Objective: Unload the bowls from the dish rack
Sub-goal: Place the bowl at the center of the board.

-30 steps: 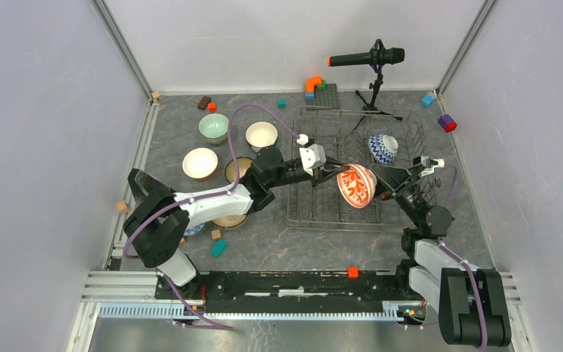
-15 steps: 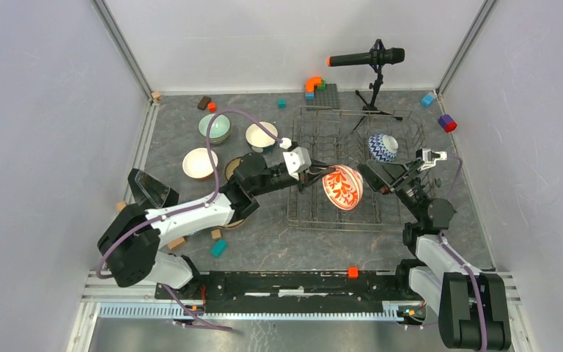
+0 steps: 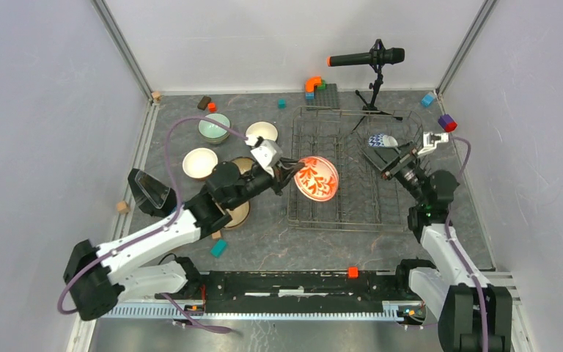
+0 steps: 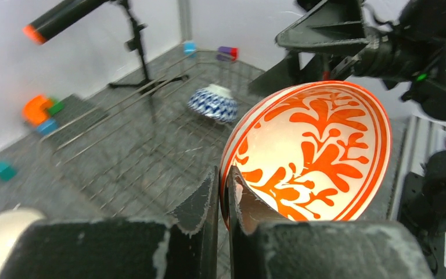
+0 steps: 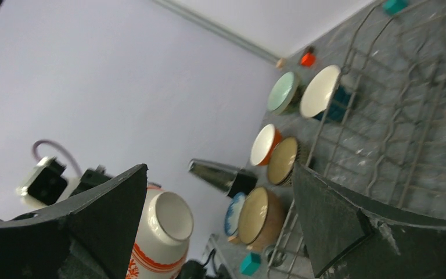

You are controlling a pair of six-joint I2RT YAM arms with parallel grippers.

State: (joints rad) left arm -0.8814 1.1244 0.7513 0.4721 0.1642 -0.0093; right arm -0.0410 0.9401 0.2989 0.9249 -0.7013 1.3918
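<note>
Counting the bowls gives eight in view. One, the red-and-white bowl, is clamped by its rim in the left gripper, with a finger pressed to each side of the wall. It hangs tilted on edge above the left end of the dish rack. One, the blue-and-white bowl, sits foot-up in the rack's far right part.

Six stand on the table left of the rack: a pale green bowl, a cream bowl, an orange bowl, a brown bowl, a tan bowl and a blue-patterned bowl. The left arm hides most of the last two in the overhead view.

The right gripper hovers over the rack's right side, jaws spread wide and holding nothing, just beside the blue-and-white bowl. One microphone on a tripod stands at the rack's far rim. One grey studded plate lies behind it. About ten small blocks lie scattered.
</note>
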